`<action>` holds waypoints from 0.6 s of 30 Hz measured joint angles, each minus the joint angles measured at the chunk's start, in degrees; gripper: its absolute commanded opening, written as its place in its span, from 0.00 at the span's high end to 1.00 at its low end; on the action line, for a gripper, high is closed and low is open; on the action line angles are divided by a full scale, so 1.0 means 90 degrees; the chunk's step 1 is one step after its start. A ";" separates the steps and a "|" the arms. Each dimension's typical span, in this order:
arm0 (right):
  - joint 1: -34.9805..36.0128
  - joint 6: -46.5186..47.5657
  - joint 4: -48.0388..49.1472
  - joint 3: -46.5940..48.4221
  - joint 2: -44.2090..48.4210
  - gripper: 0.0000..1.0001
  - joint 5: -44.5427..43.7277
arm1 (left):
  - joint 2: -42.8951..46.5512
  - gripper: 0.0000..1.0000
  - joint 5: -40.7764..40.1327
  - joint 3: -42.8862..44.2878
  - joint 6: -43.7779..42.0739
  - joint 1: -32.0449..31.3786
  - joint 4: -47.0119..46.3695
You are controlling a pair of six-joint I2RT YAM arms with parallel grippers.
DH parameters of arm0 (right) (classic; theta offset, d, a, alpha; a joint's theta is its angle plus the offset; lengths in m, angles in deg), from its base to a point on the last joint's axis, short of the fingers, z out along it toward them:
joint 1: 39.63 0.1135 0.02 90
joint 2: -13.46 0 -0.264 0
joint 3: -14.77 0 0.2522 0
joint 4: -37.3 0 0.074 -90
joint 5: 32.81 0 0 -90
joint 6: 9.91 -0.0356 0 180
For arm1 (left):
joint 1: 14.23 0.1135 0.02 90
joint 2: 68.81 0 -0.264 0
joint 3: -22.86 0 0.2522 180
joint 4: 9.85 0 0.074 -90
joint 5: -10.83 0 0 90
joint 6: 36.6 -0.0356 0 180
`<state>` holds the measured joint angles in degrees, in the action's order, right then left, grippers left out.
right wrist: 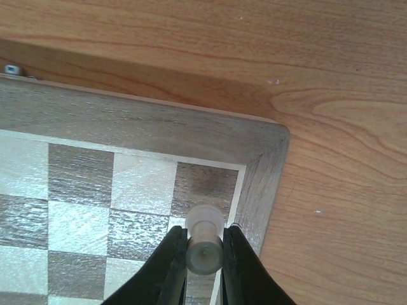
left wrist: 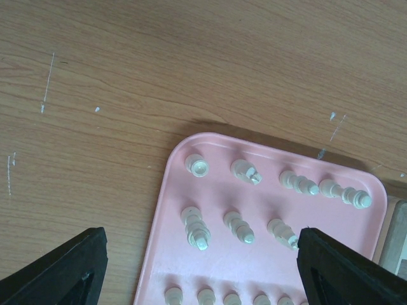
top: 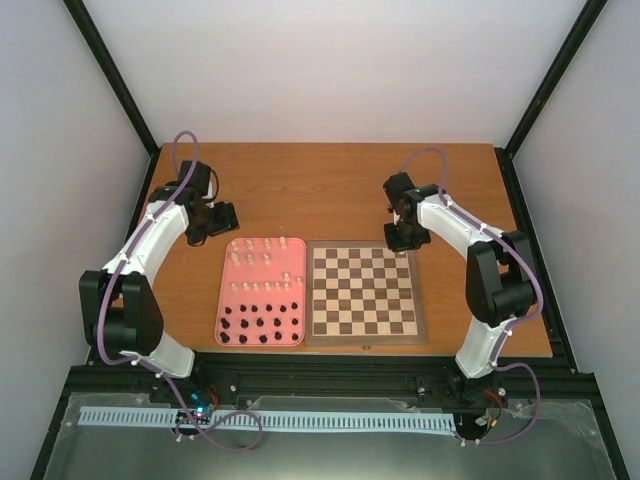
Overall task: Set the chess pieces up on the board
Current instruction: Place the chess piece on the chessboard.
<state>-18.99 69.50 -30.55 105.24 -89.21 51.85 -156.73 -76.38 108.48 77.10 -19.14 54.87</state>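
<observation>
The board (top: 365, 341) lies right of centre with no figures showing on its squares. My right gripper (right wrist: 205, 231) is shut on one cream-white chess piece (right wrist: 205, 251), a short one with a flat round top. It hangs just above the dark far right corner square, by the board's border (right wrist: 127, 121). In the top view that gripper (top: 404, 238) sits at the board's far right corner. The other white chess pieces (top: 266, 287) stand in rows on the pink tray (top: 219, 318). My left gripper (left wrist: 202, 254) hangs open over the tray's far left corner, above several white pieces (left wrist: 196, 227), holding nothing.
Tiny black figures (top: 262, 322) fill the near rows of the pink tray (left wrist: 159, 267), which lies against the board's left side. Bare wooden table (top: 330, 190) stretches behind both. Black frame posts rise at the table's far corners.
</observation>
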 measured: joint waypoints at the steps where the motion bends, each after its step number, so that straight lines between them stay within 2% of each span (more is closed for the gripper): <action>1: -0.0005 0.0012 0.0002 -0.0002 -0.0046 0.97 0.0000 | 0.0000 0.16 0.0000 0.0000 0.0000 0.0000 0.0000; 18: -0.0053 0.0058 0.0206 -0.0092 -0.0274 0.97 0.0078 | -0.0019 0.16 -0.0002 0.0002 -0.0002 0.0000 0.0002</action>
<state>-19.47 70.03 -28.69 104.41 -91.68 52.55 -156.91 -76.40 108.50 77.08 -19.14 54.90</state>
